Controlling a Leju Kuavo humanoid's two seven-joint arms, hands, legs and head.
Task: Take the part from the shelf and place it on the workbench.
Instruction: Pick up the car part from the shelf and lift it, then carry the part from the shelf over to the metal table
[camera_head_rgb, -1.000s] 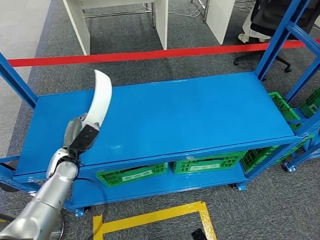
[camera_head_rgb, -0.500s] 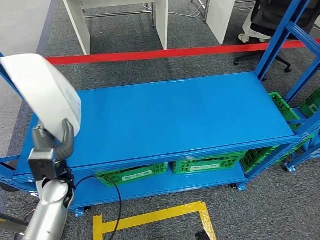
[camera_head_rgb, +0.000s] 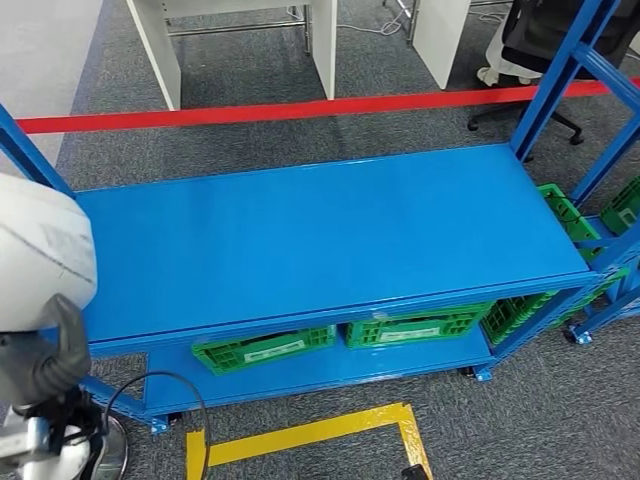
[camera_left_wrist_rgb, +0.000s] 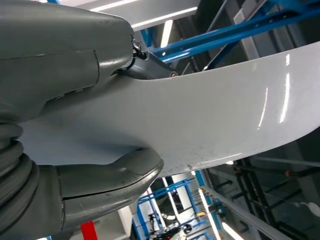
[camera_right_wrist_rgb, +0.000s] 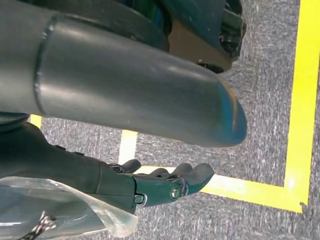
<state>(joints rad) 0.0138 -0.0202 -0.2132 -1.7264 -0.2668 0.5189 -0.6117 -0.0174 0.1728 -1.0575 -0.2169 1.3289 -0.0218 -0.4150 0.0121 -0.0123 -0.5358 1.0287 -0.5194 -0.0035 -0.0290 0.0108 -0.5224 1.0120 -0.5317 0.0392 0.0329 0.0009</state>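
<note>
The part (camera_head_rgb: 38, 250) is a white curved panel, large and close at the left edge of the head view. My left hand (camera_head_rgb: 41, 365) grips its lower end from below, off the left end of the blue bench top (camera_head_rgb: 340, 230). In the left wrist view the grey thumb (camera_left_wrist_rgb: 109, 175) and the fingers (camera_left_wrist_rgb: 68, 55) clamp the white part (camera_left_wrist_rgb: 211, 115) between them. My right hand (camera_right_wrist_rgb: 158, 185) hangs over the carpet with its fingers stretched out and nothing in them.
Green crates (camera_head_rgb: 264, 348) sit on the lower level under the blue top. Blue rack uprights (camera_head_rgb: 558, 75) and more green crates stand at the right. A red line (camera_head_rgb: 302, 108) runs behind the bench, and yellow floor tape (camera_head_rgb: 302, 435) lies in front.
My left hand has drawn back and down to the left with the white part, from above the bench's left end to close by the camera at the frame's edge.
</note>
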